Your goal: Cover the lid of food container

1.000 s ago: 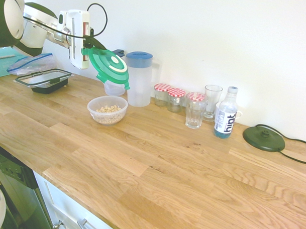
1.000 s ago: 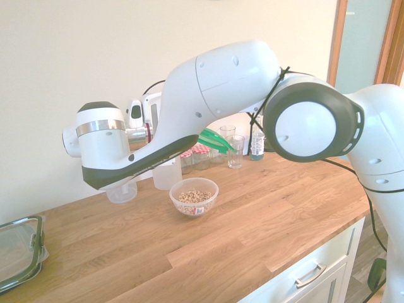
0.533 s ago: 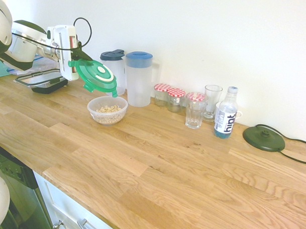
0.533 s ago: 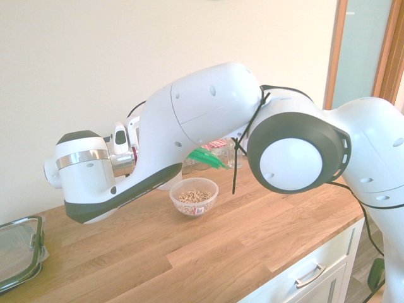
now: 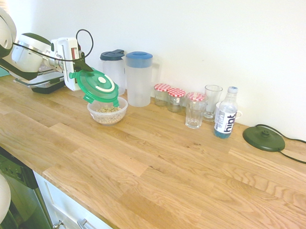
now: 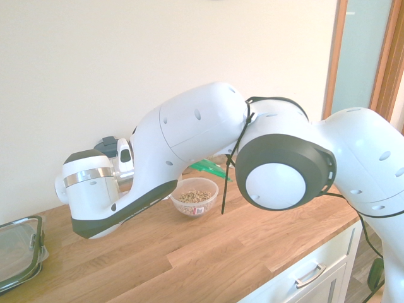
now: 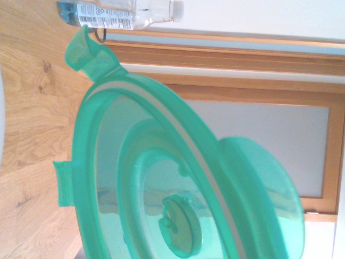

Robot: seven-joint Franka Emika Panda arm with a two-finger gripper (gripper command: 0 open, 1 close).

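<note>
The round green lid [image 5: 97, 86] hangs tilted in the air, its lower edge just over the near-left rim of the food container [image 5: 108, 113]. My gripper [image 5: 80, 71] is shut on the lid's upper left edge. The container is a small clear bowl of beige grains on the wooden counter. From the other side, the bowl [image 6: 194, 197] shows below my arm, with a sliver of the green lid [image 6: 209, 170] behind it. Up close, the lid [image 7: 178, 178] fills the wrist view, with its clip tabs and central vent knob showing.
Behind the bowl stand a dark-lidded pitcher [image 5: 113, 68] and a blue-lidded pitcher [image 5: 139, 79]. Along the wall are red-checked jars [image 5: 169, 97], two glasses [image 5: 196, 110], a water bottle [image 5: 225, 113] and a dark disc with a cord [image 5: 263, 138]. A rectangular black-rimmed container [image 6: 17, 250] sits at the counter's far end.
My gripper has carried the lid down and toward the bowl. The lid has dropped from well above the bowl to just over its rim.
</note>
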